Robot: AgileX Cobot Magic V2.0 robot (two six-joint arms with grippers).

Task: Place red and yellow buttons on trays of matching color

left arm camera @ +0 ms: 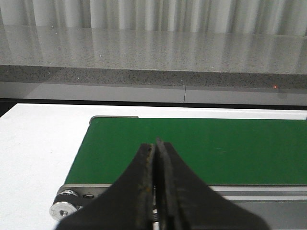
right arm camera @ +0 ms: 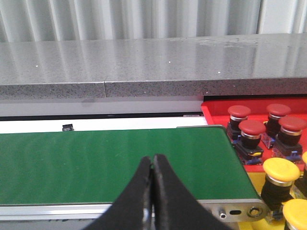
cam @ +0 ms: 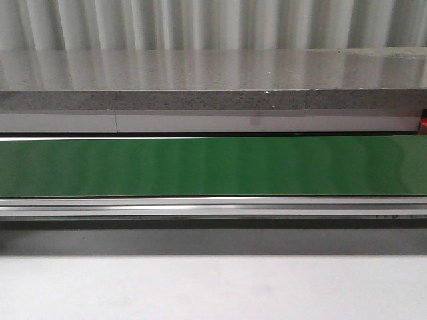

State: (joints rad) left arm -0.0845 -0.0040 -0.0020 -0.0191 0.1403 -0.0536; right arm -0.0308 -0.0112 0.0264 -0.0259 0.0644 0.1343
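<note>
I see both grippers, left (left arm camera: pixel 156 184) and right (right arm camera: pixel 152 191), pressed together and holding nothing. The belt (cam: pixel 213 167) carries no button. At right of the right wrist view, red buttons (right arm camera: pixel 252 128) sit on the red tray (right arm camera: pixel 215 112), yellow buttons (right arm camera: pixel 281 170) below them; sorting looks far along.

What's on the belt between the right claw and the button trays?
Nothing visible. The green conveyor belt is bare; the right claw is shut, and past the belt's end red buttons sit in the red tray, yellow buttons beside.

Green conveyor belt (cam: pixel 213 167) before a speckled grey stone ledge (cam: pixel 213 100).
</note>
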